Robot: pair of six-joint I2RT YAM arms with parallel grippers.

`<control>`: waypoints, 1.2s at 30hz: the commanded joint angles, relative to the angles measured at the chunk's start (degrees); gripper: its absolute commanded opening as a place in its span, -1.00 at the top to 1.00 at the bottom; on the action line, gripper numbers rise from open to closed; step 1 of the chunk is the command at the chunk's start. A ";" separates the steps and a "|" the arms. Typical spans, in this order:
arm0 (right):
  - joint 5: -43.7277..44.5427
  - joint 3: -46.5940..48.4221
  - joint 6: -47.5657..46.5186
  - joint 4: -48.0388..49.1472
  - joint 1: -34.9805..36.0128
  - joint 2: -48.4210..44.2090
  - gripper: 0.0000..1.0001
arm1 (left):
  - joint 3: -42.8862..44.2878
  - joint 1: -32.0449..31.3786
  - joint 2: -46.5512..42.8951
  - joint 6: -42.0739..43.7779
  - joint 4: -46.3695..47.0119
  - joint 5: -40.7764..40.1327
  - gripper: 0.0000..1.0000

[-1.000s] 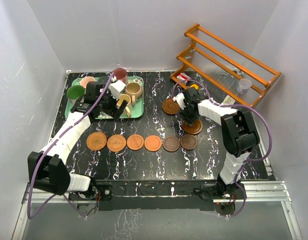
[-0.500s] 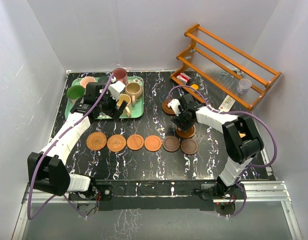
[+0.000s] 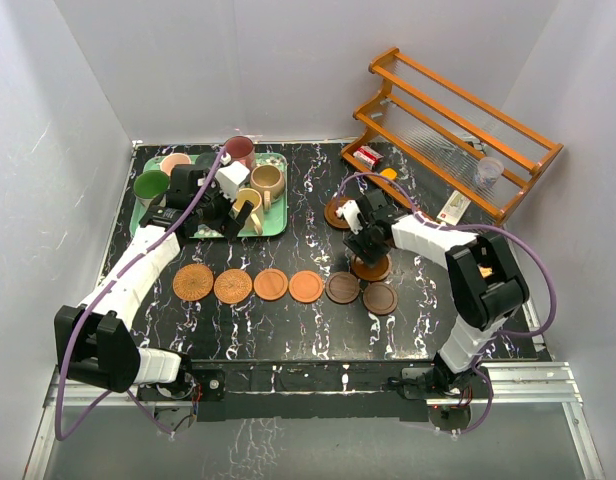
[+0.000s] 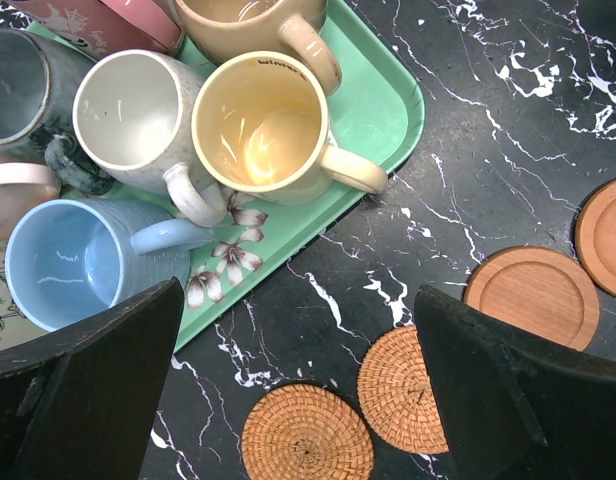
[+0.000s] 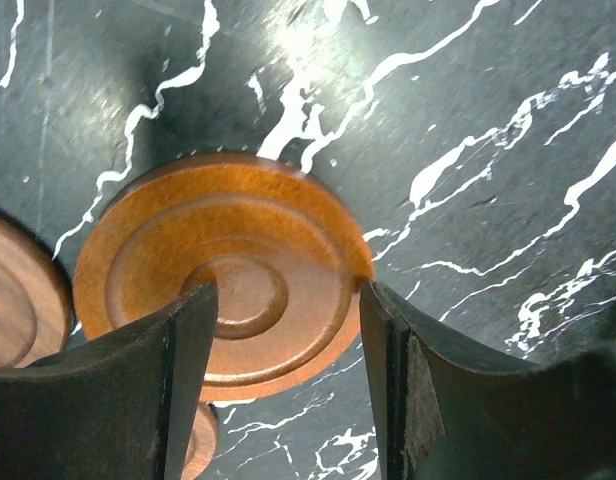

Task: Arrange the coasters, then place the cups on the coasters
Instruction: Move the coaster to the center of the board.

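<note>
1. Six coasters [image 3: 271, 284] lay in a row across the middle of the table [image 3: 288, 335].
2. Your right pincer [image 5: 288, 300] pushed a seventh, an orange-brown wood coaster [image 5: 238, 260], just above the row's right end in the overhead frame. The eighth coaster [image 3: 338, 212] lay higher up.
3. Your left pincer [image 4: 298, 295] hung wide open. The cups [image 4: 258, 130] sat on the tray [image 4: 388, 100], upper left, none yet placed.

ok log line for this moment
stage: arranging coasters | right end effector: pushing brown coaster | left end effector: open near tray
</note>
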 commanded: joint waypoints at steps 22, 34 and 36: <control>6.61 6.32 0.75 -1.88 -6.28 8.63 -0.13 | -0.69 0.97 -2.80 0.03 0.63 1.66 -0.97; 4.88 6.43 0.35 -4.19 -6.32 7.52 -0.14 | -0.80 1.20 -2.86 0.03 0.72 1.85 -0.97; 4.55 7.21 0.32 -4.24 -6.29 6.90 -0.17 | -0.86 1.21 -2.85 0.08 0.72 1.85 -0.97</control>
